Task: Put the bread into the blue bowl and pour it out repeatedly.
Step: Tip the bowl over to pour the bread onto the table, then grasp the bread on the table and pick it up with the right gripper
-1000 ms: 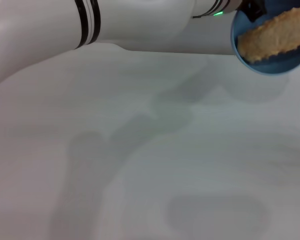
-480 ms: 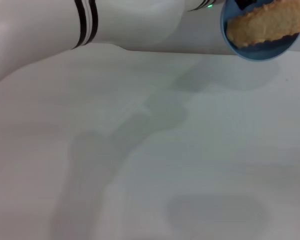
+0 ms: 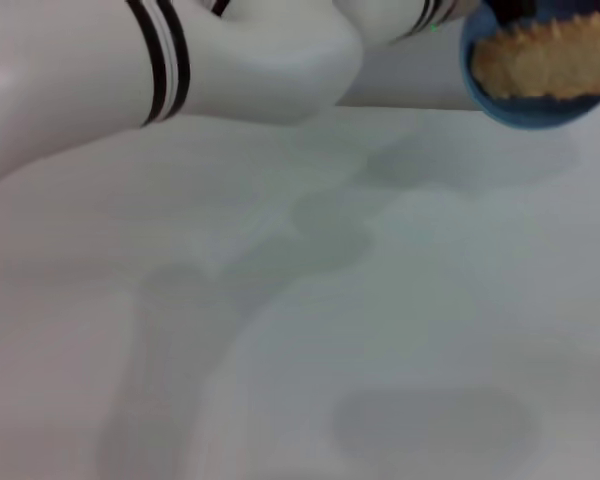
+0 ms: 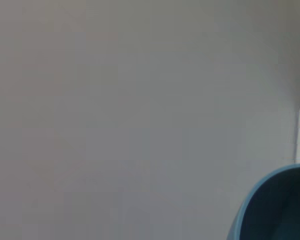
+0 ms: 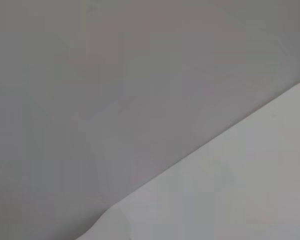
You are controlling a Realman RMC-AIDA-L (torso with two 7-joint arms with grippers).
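In the head view the blue bowl hangs in the air at the top right, above the white table, tipped so its inside faces me. The golden-tan bread lies across the inside of the bowl. My left arm reaches across the top of the view, and its dark left gripper grips the bowl's upper rim, mostly cut off by the frame edge. In the left wrist view a part of the bowl's rim shows in a corner. My right gripper is out of view.
The white table fills the head view, with the arm's and bowl's shadows on it. The left arm's thick white link with black bands covers the upper left. The right wrist view shows a white table corner against grey ground.
The bowl swung left, then back right, and the bread now lies more level in it. The left arm's elbow link has dropped lower and bulks larger in view.
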